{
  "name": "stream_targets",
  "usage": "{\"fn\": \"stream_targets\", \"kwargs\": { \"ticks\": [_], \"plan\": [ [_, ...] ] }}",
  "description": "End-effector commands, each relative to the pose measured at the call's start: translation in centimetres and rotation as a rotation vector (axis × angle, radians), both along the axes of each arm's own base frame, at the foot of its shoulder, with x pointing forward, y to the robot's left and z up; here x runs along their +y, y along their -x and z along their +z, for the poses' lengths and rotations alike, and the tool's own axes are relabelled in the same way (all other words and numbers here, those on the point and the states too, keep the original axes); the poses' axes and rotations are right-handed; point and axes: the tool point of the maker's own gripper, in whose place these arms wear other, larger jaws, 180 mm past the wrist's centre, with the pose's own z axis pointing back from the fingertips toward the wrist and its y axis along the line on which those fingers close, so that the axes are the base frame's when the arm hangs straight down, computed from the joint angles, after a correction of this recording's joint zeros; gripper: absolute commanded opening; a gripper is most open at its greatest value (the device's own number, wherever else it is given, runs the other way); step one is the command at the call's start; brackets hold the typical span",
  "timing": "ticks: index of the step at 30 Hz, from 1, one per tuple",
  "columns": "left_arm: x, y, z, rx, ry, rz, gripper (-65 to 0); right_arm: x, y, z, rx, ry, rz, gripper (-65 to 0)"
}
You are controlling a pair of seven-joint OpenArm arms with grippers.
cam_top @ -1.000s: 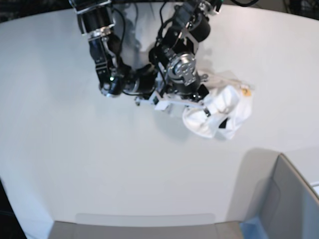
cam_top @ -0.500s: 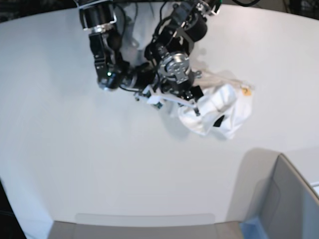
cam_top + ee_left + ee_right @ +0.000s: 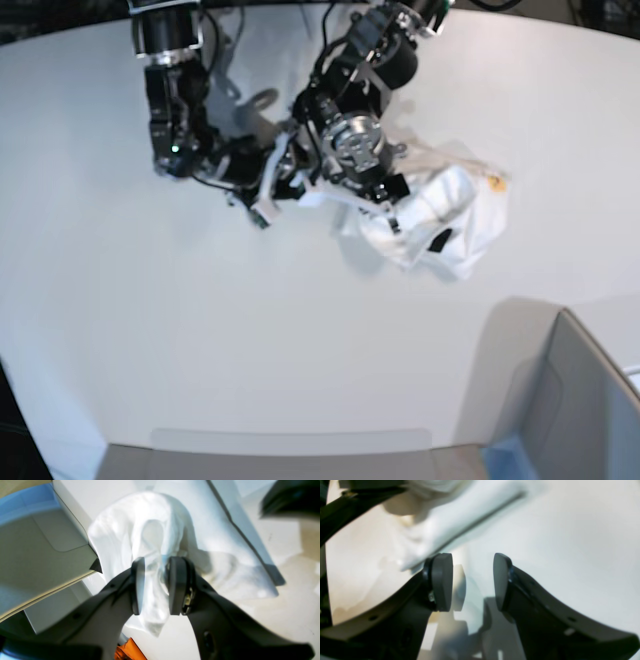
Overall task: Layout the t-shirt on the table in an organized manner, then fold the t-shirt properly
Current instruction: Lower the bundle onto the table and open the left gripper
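Note:
The white t-shirt [image 3: 455, 215] lies bunched on the white table [image 3: 200, 330] at the right, with a small yellow tag [image 3: 493, 182] showing at its far edge. My left gripper [image 3: 382, 186] is part open over a fold of it. In the left wrist view the cloth [image 3: 150, 537] shows between the parted dark fingers of this gripper [image 3: 156, 587]. My right gripper [image 3: 258, 208] is left of the shirt, open and empty. In the right wrist view this gripper [image 3: 471, 580] stands with its jaws apart over bare table, the shirt's edge [image 3: 460, 512] above and to their left. The print is hidden.
A grey box with a blue edge [image 3: 570, 400] stands at the front right corner and also shows in the left wrist view [image 3: 37, 542]. Both arms crowd the back middle of the table. An orange item [image 3: 127, 652] shows below the table edge.
My right arm has swung left, away from the shirt. My left gripper has shifted slightly left and back, its jaws now part open, and the bundle has followed a little.

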Motion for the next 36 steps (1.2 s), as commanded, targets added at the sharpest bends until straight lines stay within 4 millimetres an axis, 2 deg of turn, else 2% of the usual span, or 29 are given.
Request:
{"fn": "stream_targets", "kwargs": {
  "ticks": [1,4,7,12,18,24,27,30,33,36],
  "plan": [
    [0.0,-0.4,1.0,-0.031,-0.001,0.013,-46.8,-1.3,-0.5,0.0,-0.016,0.043,-0.002,-38.1],
    [-0.2,-0.4,1.0,-0.031,-0.001,0.008,-46.6,-2.4,-1.0,0.1,-0.017,0.044,-0.038,-38.1],
    [-0.2,-0.4,1.0,-0.031,-0.001,0.005,-45.2,-2.5,-1.0,0.1,-0.019,0.046,-0.038,-38.1],
    [-0.4,-1.0,1.7,-0.052,0.001,0.004,-34.2,-2.4,-1.1,0.1,-0.020,0.049,-0.033,-38.1],
    [0.0,-1.1,1.6,-0.052,-0.004,0.012,-34.0,-2.4,-1.2,0.1,-0.020,0.049,-0.035,-38.1],
    [-1.4,-1.1,2.2,-0.060,0.039,0.007,-33.9,-3.1,-1.1,-0.1,-0.019,0.067,-0.034,-38.1],
    [-2.2,-1.4,3.8,-0.101,0.096,0.015,-33.9,-3.3,-1.2,-0.1,-0.019,0.069,-0.037,-38.1],
    [-3.8,-1.3,6.3,-0.174,0.146,-0.035,-33.9,-3.4,-1.2,-0.1,-0.019,0.070,-0.039,-38.1],
    [-4.4,-1.3,7.8,-0.216,0.172,-0.056,-34.0,-3.8,-1.2,-0.3,-0.019,0.080,-0.040,-38.1],
    [-3.8,-3.1,9.6,-0.279,0.163,-0.042,-34.1,-4.2,-1.1,-0.4,-0.016,0.088,-0.040,-38.1]
  ]
}}
